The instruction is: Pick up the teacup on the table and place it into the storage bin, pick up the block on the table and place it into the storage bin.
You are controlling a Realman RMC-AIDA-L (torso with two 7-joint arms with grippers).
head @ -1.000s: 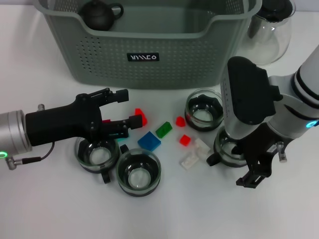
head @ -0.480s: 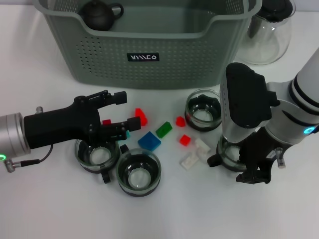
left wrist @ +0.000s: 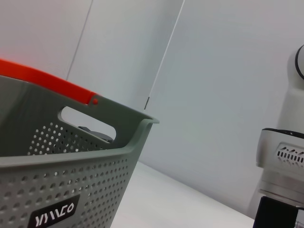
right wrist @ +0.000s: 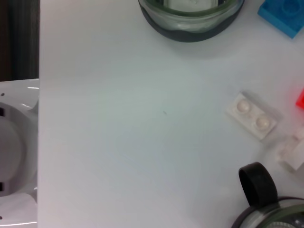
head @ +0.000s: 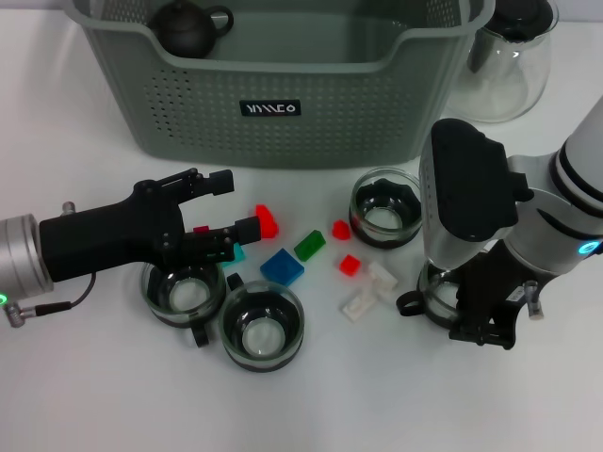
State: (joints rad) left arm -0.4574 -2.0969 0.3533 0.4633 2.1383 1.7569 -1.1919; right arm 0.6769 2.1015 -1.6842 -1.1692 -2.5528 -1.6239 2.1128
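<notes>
Straddling teacup (head: 441,292): right gripper (head: 450,311).

Grey-green perforated storage bin (head: 283,94) with black label, red, green, blue and white blocks (head: 283,267), black teapot (head: 188,25).

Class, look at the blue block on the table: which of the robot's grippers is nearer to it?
Left. The left gripper hovers open just beside the blue block, on its left. The right gripper is farther right, at a teacup.

Grey-green perforated storage bin (head: 283,85) at back, glass teacups (head: 384,209), coloured blocks (head: 282,267) scattered before it
</notes>
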